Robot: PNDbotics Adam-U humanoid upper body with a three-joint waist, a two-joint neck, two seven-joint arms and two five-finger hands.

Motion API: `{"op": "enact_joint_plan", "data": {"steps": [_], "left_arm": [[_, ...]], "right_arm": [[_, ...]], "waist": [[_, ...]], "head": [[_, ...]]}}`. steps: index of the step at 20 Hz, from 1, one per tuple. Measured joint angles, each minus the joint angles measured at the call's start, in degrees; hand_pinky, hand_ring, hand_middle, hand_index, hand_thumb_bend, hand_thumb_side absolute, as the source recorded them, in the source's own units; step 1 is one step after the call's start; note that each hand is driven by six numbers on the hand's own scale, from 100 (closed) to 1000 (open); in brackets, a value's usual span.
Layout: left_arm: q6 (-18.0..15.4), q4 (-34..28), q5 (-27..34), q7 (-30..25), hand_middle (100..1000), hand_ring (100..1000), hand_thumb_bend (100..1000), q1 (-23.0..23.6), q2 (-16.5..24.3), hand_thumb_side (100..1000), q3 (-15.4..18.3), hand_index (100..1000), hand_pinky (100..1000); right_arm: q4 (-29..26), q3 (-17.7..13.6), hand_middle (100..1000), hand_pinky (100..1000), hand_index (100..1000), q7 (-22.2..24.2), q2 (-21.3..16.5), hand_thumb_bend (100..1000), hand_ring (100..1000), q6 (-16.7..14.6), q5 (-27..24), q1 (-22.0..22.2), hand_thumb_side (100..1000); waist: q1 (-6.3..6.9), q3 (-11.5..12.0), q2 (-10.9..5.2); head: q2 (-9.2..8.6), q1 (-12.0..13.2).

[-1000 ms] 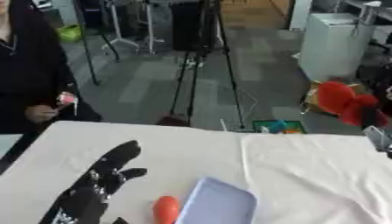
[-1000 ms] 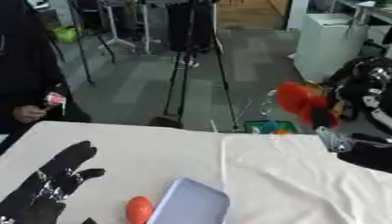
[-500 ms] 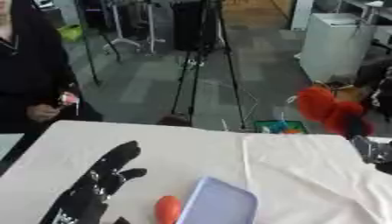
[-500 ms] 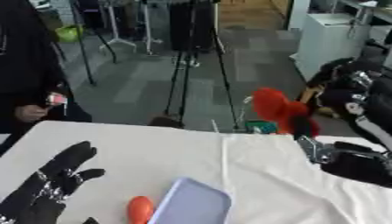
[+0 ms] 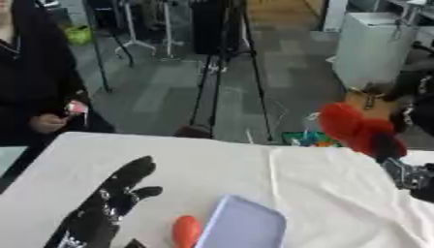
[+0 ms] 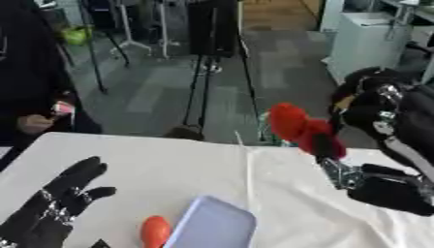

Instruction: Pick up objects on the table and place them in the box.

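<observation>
**Red object held aloft as robot worked to fill box**

While its right hand (image 6: 381,109) curled round a red object (image 6: 298,127) and held it up in the air above the far right part of the white-covered surface (image 6: 195,169), the robot's left hand (image 5: 106,203) lay idle near the lower left, fingers straight and spread, holding nothing. That lifted position suggested a carry, with the red object clear of the cloth so it could travel without dragging; its exact shape could not be made out, beyond two rounded red lobes. A pale lavender box (image 5: 241,226) sat at the near edge of the surface, cut off by the bottom of both views, so its inside was hidden and whether anything lay in it could not be told. An orange object (image 5: 186,230), small and oval, lay on the cloth touching or just beside the box's left side, outside it and apparently awaiting its turn. Judged from this, the box lay below and to the left of the raised red object, so the carry would have to come inward and down over its rim
</observation>
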Motion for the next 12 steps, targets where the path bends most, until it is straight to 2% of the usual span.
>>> {"op": "enact_joint_plan", "data": {"steps": [12], "left_arm": [[-0.4, 0.0, 0.0, 1.0, 965, 1000, 144, -0.1, 0.0, 1000, 0.1, 925, 877]], "right_arm": [[1.4, 0.9, 100, 751, 515, 2.2, 5.1, 109, 708, -1.8, 0.2, 0.2, 472]], "waist": [[0.09, 0.9, 0.64]], "head": [[0.0, -0.1]]}}
